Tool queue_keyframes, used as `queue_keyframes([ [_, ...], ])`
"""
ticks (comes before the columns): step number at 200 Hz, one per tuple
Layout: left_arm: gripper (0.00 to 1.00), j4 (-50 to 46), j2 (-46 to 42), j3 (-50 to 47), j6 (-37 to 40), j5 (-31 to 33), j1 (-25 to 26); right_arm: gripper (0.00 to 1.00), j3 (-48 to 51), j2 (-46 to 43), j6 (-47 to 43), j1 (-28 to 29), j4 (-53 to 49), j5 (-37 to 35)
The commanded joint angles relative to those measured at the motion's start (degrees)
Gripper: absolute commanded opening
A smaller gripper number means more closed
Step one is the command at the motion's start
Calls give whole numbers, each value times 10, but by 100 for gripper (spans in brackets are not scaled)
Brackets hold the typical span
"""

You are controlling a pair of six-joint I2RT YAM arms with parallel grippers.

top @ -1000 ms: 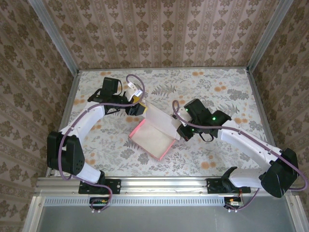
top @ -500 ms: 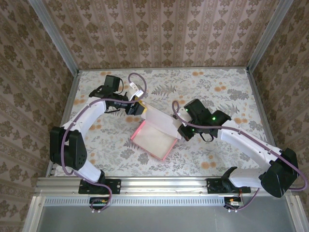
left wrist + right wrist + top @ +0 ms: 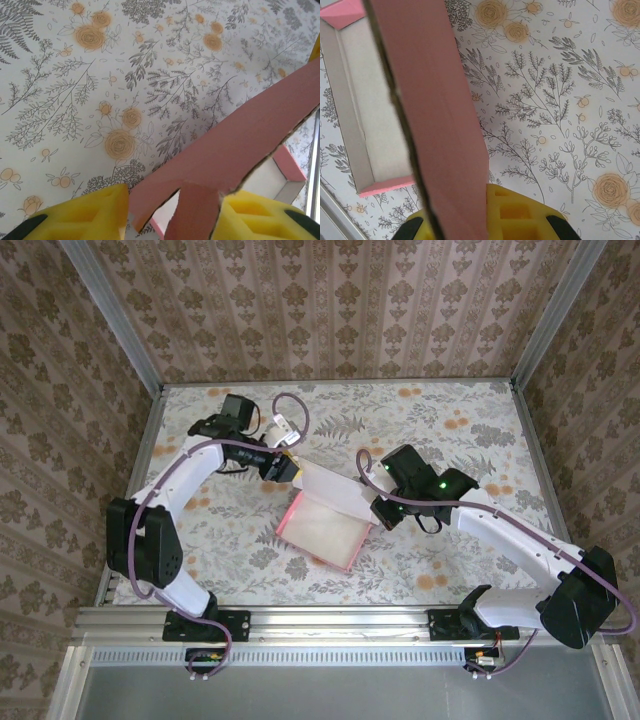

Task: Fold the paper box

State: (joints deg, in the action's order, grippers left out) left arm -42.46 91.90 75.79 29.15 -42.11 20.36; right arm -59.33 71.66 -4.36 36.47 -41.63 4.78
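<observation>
The paper box (image 3: 320,532) lies open mid-table, a shallow pink tray with a pale inside and its long flap (image 3: 335,490) standing up along the far side. My left gripper (image 3: 288,466) is at the flap's left end. In the left wrist view the pink flap (image 3: 250,135) and its tab (image 3: 197,212) sit between the yellow fingers (image 3: 80,217); the right pad touches the tab and a thin gap shows at the left pad. My right gripper (image 3: 377,512) is shut on the flap's right end. There the pink card (image 3: 430,100) passes between the yellow fingers (image 3: 525,215), with the tray (image 3: 365,125) beside it.
The floral tablecloth (image 3: 450,440) covers the table. Patterned walls close in the back and both sides. A metal rail (image 3: 330,620) carrying both arm bases runs along the near edge. Open cloth lies to the right of and behind the box.
The tray has slid a little to the right and turned slightly. The left gripper has stayed at the flap's left end. The right gripper has stayed put, still holding the flap.
</observation>
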Motion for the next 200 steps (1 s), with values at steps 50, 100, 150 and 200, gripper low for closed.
queue_keyframes([
  [50,29,-70,24,37,33,49,22,0,-18,1,-4,-2,-9,-19],
  [100,23,-84,26,46,34,78,28,0,-18,5,-4,-2,-10,-23],
  [150,20,-107,37,61,37,102,35,0,-18,6,-4,-2,-10,-30],
  [200,8,-108,44,65,31,109,46,0,-15,5,9,-2,0,-30],
])
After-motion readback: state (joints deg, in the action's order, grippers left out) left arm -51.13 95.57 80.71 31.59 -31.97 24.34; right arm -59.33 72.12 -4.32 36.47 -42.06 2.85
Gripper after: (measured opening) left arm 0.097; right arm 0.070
